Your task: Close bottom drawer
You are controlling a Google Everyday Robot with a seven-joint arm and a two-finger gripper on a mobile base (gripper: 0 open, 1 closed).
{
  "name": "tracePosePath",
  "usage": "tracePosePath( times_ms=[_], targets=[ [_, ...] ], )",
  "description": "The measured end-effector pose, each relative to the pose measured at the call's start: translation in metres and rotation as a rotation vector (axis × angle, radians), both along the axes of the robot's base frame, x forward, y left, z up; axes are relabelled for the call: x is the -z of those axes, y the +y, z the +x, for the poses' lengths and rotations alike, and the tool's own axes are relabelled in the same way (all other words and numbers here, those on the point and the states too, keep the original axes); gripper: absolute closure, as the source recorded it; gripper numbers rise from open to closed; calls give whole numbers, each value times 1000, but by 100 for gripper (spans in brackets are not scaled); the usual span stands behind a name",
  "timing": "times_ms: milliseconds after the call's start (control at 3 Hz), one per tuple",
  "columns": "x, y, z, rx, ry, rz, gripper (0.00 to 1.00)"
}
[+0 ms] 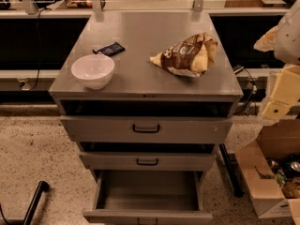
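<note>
The bottom drawer [147, 193] of the grey metal cabinet [145, 36] is pulled out toward me at the bottom of the camera view. Its plain grey inside is bare. Its low front panel [147, 216] sits at the frame's bottom edge, and the handle is cut off there. My gripper [280, 95], pale yellow below a white arm part [287, 34], hangs at the right edge of the view. It is beside the cabinet's top right corner, well above and to the right of the bottom drawer, and touches nothing.
The top drawer [146, 129] and middle drawer [147, 161] are partly open. On the cabinet top are a white bowl [93, 70], a dark packet [109, 48] and a brown chip bag [187, 55]. An open cardboard box [269, 177] stands on the floor at the right.
</note>
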State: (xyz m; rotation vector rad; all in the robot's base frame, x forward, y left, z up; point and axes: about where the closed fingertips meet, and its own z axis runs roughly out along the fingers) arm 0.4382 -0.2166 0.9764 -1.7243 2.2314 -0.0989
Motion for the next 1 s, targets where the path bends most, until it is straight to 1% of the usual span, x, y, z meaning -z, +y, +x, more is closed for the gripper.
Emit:
tracePosePath(
  times_ms=[333, 667, 1000],
  targets=[
    [0, 0, 0, 0, 0, 0, 0],
    [41, 7, 0, -7, 36, 44, 0],
    [99, 47, -24, -79, 49, 188, 0]
  ],
)
